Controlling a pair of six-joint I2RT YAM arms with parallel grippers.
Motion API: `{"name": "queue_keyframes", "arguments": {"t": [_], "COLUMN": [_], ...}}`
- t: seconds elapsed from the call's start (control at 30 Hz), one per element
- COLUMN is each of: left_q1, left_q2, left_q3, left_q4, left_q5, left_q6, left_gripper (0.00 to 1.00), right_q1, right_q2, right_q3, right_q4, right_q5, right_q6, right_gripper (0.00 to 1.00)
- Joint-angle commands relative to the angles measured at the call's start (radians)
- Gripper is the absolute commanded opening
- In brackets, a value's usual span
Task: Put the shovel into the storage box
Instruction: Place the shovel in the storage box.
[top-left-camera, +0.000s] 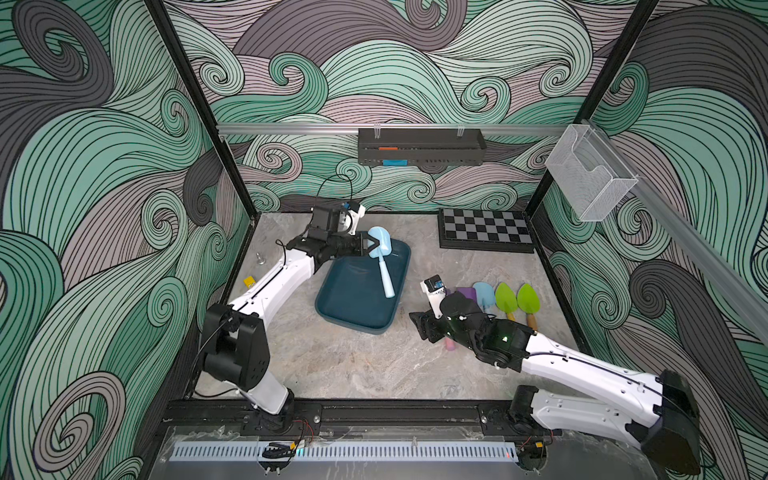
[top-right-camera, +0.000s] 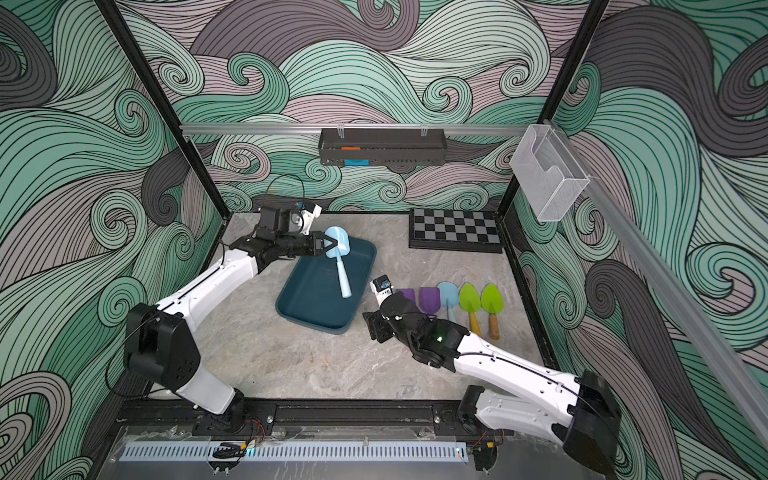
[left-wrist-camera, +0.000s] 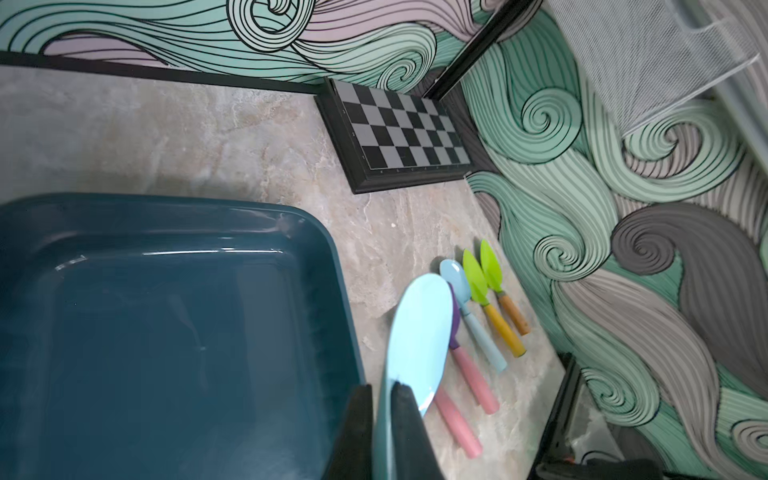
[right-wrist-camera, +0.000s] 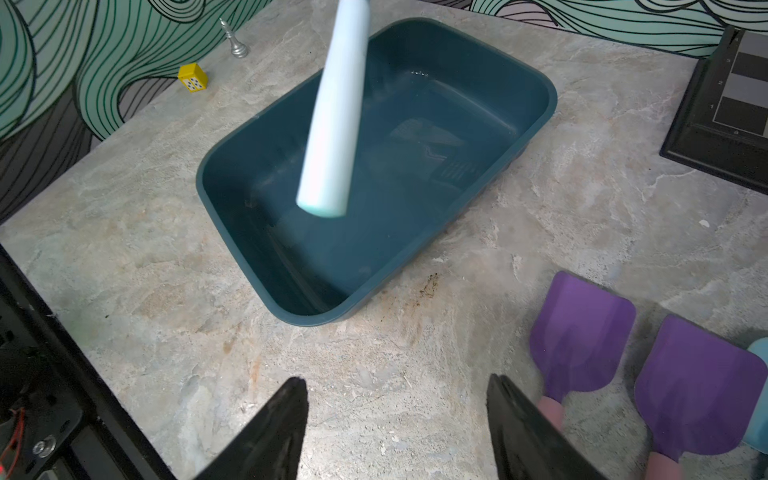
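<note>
Pale-blue plastic shovel (top-left-camera: 384, 272) is dangling handle-down, a bit tilted, over the far end of the dark teal plastic storage box (top-left-camera: 353, 303), left gripper (top-left-camera: 371, 245) clamped on its blade. Right gripper (right-wrist-camera: 397, 378) has its jaws apart, holding nothing, near the box's right side. I'd dip lower before letting go, so the handle lands inside, not on the rim.

The marbled grey tabletop (top-left-camera: 353, 365) bore a teal storage box (top-left-camera: 353, 303) near its centre, a touch toward 12 o'clock. A chessboard (top-left-camera: 485, 230) lay flat in the 1 o'clock corner. At 3 o'clock five shovels lay side by side, blades toward 12: a purple shovel (right-wrist-camera: 582, 332), a second purple shovel (right-wrist-camera: 698, 390), a pale blue shovel (top-left-camera: 484, 293), a green shovel (top-left-camera: 506, 297) and a second green shovel (top-left-camera: 528, 298). Near the 9 o'clock edge sat a yellow die (top-left-camera: 249, 282), and at 10 a silver chess piece (top-left-camera: 258, 259).
</note>
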Motion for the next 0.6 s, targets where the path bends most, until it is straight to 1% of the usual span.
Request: {"name": "queue_keyframes", "arguments": {"t": [0.0,0.1,0.27,0.4,0.57], "left_q1": [-0.005,-0.005,-0.008,-0.013,-0.04], "left_q2": [0.145,0.232,0.299,0.353,0.452], "left_q3": [0.095,0.113,0.079,0.062,0.092], "left_q4": [-0.322,-0.321,-0.24,-0.187,-0.171], "left_q5": [0.019,-0.012,0.0,0.057,0.086], "left_q6": [0.221,0.227,0.189,0.168,0.155], "left_gripper": [0.0,0.0,0.0,0.0,0.0], "right_q1": [-0.014,-0.039,-0.068,-0.083,-0.097], "right_q2": [0.0,-0.009,-0.047,-0.058,-0.042], "right_q3": [-0.02,-0.036,-0.077,-0.103,-0.116], "right_q4": [-0.016,-0.027,-0.05,-0.051,-0.051], "right_q5": [0.029,0.023,0.008,0.004,-0.004], "right_q6": [0.011,0.022,0.035,0.042,0.06], "right_gripper": [0.68,0.67,0.67,0.67,0.67]}}
